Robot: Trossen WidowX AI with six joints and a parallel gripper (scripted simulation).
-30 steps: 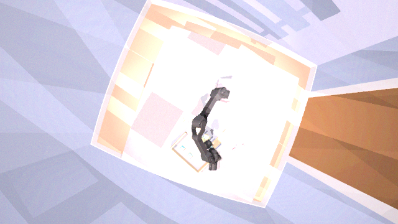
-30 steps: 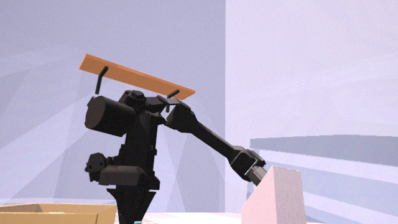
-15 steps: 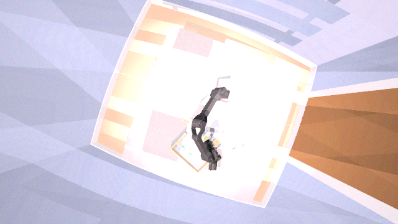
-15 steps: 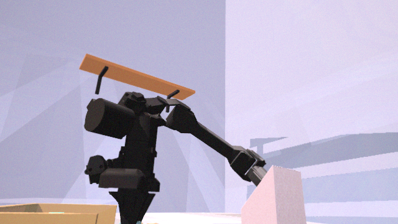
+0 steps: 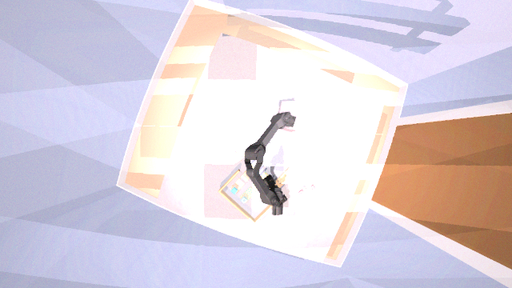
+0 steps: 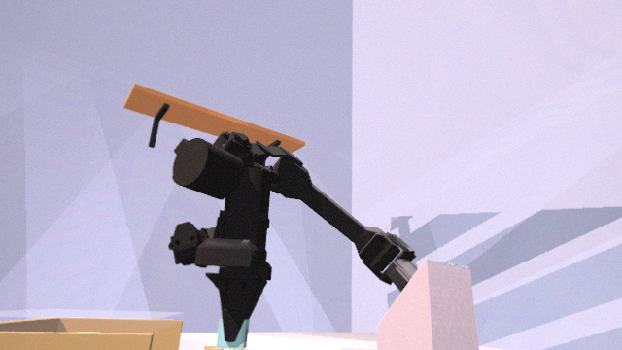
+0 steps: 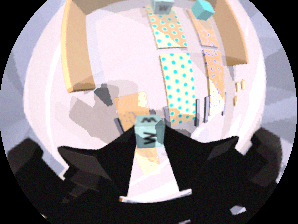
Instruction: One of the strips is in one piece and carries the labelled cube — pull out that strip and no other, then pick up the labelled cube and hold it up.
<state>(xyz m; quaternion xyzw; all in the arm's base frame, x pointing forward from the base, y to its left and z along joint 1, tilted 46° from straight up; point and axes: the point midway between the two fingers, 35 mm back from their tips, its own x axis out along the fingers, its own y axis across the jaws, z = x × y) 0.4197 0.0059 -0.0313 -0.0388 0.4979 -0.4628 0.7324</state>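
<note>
In the wrist view my gripper (image 7: 148,127) is shut on a small teal cube (image 7: 148,129) with a dark mark on its face. In the exterior view the gripper (image 6: 233,334) points straight down, low over the table, with the teal cube (image 6: 223,339) showing around its tips. In the top view the gripper (image 5: 277,210) is beside the tan tray (image 5: 228,188). Beyond it lie strips: one strip with teal dots is broken by a gap, and another strip (image 7: 214,63) lies to its right. Two more teal cubes (image 7: 202,8) sit at the strips' far ends.
The tan tray wall (image 7: 73,50) (image 6: 87,331) curves round the far side of the strips. A tall pink block (image 6: 432,311) stands at the right, in front of the arm's base. An orange board (image 6: 209,119) hangs behind the arm.
</note>
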